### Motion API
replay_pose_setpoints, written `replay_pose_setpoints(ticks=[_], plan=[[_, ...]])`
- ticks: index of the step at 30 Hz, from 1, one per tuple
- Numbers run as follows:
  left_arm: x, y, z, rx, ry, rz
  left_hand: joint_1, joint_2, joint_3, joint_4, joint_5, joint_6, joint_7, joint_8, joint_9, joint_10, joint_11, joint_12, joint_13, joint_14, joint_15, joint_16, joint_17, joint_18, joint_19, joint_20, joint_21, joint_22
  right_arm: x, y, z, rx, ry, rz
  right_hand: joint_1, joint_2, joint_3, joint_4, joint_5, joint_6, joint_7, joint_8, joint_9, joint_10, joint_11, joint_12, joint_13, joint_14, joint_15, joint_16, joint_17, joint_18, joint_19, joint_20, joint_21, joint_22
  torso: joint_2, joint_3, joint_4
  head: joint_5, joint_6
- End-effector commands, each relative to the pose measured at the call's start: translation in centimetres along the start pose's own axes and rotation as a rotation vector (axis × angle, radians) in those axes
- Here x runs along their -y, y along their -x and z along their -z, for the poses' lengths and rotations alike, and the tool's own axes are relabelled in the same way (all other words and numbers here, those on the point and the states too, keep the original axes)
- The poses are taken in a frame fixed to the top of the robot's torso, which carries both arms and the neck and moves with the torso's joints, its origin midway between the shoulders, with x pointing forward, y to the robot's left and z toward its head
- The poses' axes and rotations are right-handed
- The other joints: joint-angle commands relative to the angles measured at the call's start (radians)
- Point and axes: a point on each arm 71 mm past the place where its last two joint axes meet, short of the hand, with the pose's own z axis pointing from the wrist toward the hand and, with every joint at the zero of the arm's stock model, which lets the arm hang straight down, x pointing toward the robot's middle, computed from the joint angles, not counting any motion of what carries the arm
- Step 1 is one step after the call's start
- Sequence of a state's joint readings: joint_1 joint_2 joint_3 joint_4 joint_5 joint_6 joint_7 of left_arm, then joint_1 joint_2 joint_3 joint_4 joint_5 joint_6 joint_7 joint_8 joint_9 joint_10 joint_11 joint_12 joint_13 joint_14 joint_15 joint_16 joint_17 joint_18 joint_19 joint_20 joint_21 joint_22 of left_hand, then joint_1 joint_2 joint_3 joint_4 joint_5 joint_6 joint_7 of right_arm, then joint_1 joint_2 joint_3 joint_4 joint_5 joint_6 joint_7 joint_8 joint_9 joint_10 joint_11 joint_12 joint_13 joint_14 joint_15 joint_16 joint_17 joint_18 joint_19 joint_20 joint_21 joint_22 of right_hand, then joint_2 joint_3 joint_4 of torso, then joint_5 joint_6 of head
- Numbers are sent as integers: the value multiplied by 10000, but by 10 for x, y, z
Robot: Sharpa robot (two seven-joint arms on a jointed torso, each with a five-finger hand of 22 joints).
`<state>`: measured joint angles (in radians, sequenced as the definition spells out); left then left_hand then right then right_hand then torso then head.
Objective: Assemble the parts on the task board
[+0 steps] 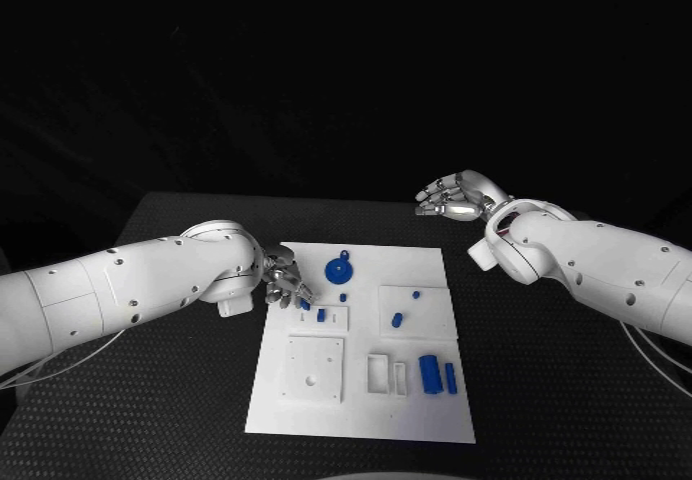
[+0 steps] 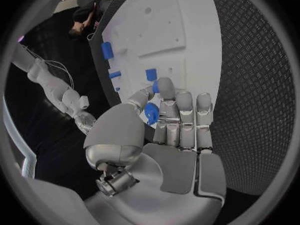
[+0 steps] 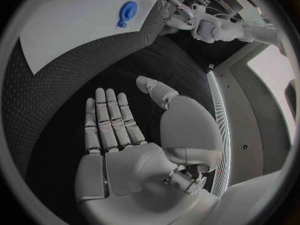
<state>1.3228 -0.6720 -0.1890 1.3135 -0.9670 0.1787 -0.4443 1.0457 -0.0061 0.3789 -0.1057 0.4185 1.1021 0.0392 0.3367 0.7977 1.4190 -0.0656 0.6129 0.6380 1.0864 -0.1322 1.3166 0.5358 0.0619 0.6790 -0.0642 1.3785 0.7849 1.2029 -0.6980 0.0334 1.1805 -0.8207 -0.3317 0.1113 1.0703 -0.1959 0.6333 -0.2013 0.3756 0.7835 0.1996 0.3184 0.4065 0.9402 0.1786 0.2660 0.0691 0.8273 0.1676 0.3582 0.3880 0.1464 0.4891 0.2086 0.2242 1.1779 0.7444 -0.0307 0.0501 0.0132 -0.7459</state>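
The white task board (image 1: 433, 270) lies in the middle of the black table. My left hand (image 1: 284, 282) hovers over the board's left edge and pinches a small blue part (image 2: 151, 112) between thumb and a finger. On the board lie a round blue disc (image 1: 339, 270), small blue pieces (image 1: 397, 321) and two blue cylinders (image 1: 430, 372) near the right side. My right hand (image 1: 459, 195) is over the bare table beyond the board's far right corner. Its palm (image 3: 125, 135) is flat, the fingers are straight and close together, and it holds nothing.
A raised white square block (image 1: 315, 368) with a hole sits on the board's near left part, and narrow white slots (image 1: 378, 372) lie beside it. Black textured table (image 1: 548, 400) surrounds the board on all sides.
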Motion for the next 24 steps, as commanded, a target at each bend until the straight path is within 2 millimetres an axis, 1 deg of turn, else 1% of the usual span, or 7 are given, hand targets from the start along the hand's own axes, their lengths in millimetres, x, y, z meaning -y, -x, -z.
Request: replay_pose_setpoints(ticks=[1, 9, 16, 24], plan=[[2, -2, 0, -132, 53, -774, 59, -37, 1766, -1830, 49, 88, 11, 63, 12, 38, -1, 63, 10, 121, -103, 46, 15, -91, 18, -1698, 61, 16, -1, -1, 0, -130, 114, -15, -75, 45, -50, -21, 61, -63, 109, 54, -11, 69, 24, -63, -9, 5, 63, -37, -12, -147, -28, -11, -59, 14, -5, -2, 17, 3, -21], [6, -5, 1, -113, 6, -1131, 61, -43, 1766, -1829, 57, 89, 12, 60, 16, 38, 1, 66, 11, 119, -100, 47, 16, -89, 16, -1697, 62, 18, -1, -1, 0, -130, 119, -18, -75, 46, -53, -24, 63, -64, 109, 55, -12, 73, 25, -69, -9, 5, 63, -37, -15, -148, -26, -12, -67, 20, -6, -5, 1, 23, -18], [4, -6, 1, 41, 136, -1520, 63, -47, 1767, -1827, 64, 91, 13, 57, 19, 38, 2, 67, 13, 119, -98, 48, 16, -88, 16, -1696, 64, 19, -1, -1, 0, -135, 118, -25, -76, 48, -55, -25, 64, -65, 110, 55, -14, 77, 26, -75, -9, 6, 62, -37, -18, -149, -23, -12, -74, 26, 4, -10, 5, 11, -37], [3, -9, 0, 18, 183, -1539, 62, -54, 1767, -1824, 78, 96, 13, 55, 24, 41, 2, 71, 15, 120, -97, 50, 17, -86, 18, -1695, 67, 20, -1, -2, 0, -147, 128, -30, -76, 49, -56, -27, 65, -65, 110, 55, -15, 79, 26, -81, -9, 6, 62, -37, -21, -149, -20, -13, -81, 30, 4, -7, 5, 28, -63]])
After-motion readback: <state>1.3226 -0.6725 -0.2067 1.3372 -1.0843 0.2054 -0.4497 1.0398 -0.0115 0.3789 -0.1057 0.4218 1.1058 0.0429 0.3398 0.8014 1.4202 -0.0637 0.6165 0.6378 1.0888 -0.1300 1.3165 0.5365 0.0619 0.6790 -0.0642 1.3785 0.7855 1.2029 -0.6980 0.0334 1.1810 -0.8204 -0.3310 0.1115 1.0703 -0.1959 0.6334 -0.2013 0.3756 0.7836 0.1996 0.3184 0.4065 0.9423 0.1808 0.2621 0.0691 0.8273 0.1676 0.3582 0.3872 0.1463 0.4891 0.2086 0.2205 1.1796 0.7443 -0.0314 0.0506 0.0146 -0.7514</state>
